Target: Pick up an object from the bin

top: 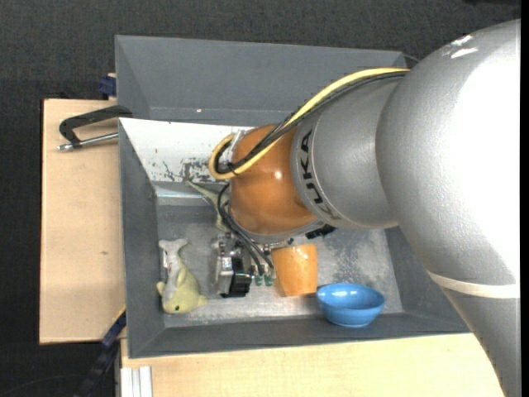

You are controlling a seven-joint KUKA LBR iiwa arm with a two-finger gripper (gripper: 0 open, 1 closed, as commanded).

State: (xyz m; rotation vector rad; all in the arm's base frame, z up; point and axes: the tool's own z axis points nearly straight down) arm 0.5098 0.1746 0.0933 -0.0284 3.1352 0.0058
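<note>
Grey bin [136, 222]: gripper [235, 273], open or closed cannot be told, low over the floor near the front wall, between pale yellow toy [178, 289] on the view's left and orange cup [296, 270] just beside it; blue bowl [351, 303] at front right.

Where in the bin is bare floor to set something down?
Bare floor lies back left, between the bin wall and the pincer, behind the yellow toy. Another patch lies right of the orange cup, behind the blue bowl. The front is crowded: toy, pincer, cup, bowl.
</note>
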